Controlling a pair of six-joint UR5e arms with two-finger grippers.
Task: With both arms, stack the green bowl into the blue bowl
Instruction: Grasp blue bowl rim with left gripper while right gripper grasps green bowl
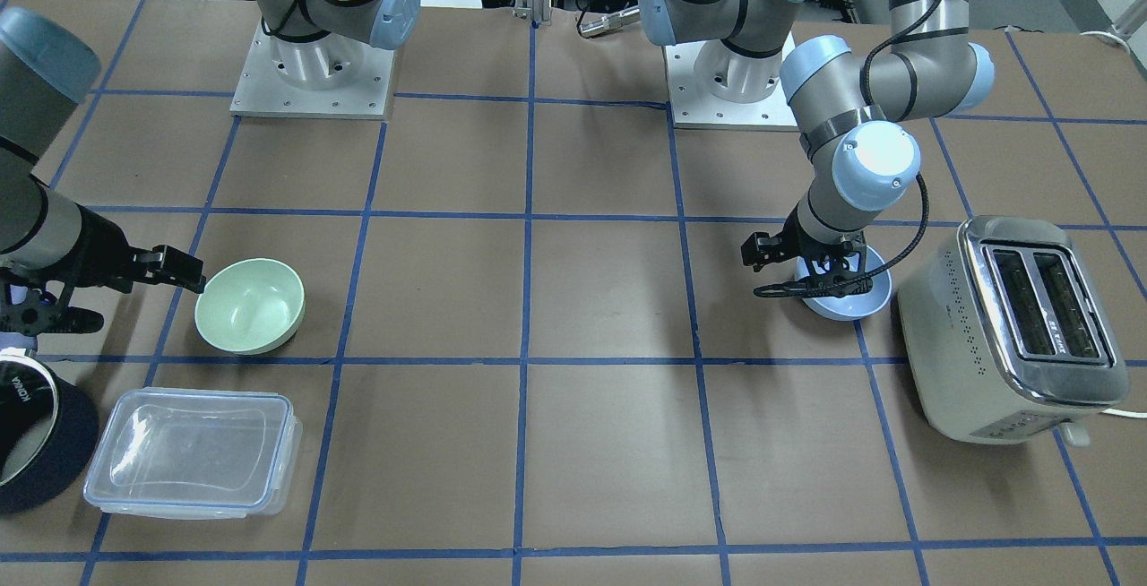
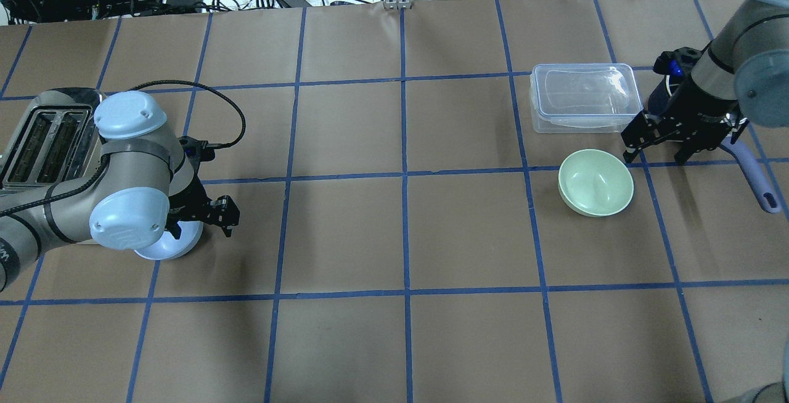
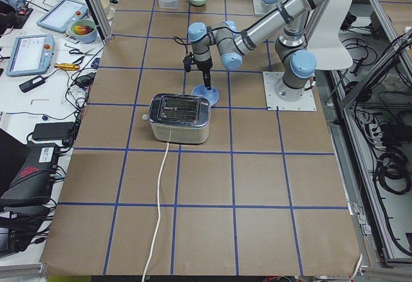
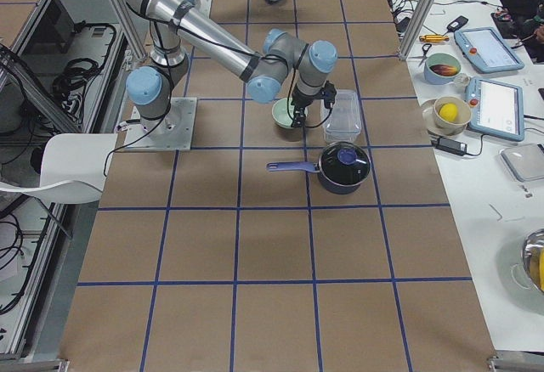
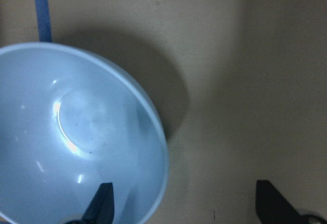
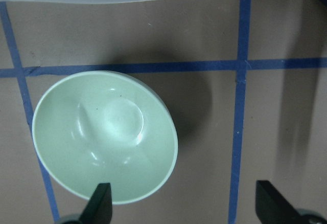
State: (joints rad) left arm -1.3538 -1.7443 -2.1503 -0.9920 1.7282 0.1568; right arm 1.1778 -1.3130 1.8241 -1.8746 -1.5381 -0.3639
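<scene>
The pale mint-green bowl point(image 1: 251, 305) sits on the table on my right side, also in the overhead view point(image 2: 595, 182). My right gripper point(image 2: 656, 151) is open just above its outer edge. In the right wrist view one fingertip point(image 6: 99, 204) is over the bowl's rim point(image 6: 104, 134) and the other is outside it. The pale blue bowl point(image 1: 847, 297) sits next to the toaster, partly hidden under my left arm in the overhead view point(image 2: 175, 244). My left gripper point(image 1: 793, 271) is open and straddles its rim: one fingertip point(image 5: 102, 203) inside the bowl point(image 5: 76, 132), one outside.
A cream toaster point(image 1: 1013, 326) stands close beside the blue bowl. A clear lidded plastic container point(image 2: 582, 98) and a dark blue saucepan point(image 4: 340, 166) with a long handle point(image 2: 755, 175) lie near the green bowl. Brown paper with blue tape lines covers the table.
</scene>
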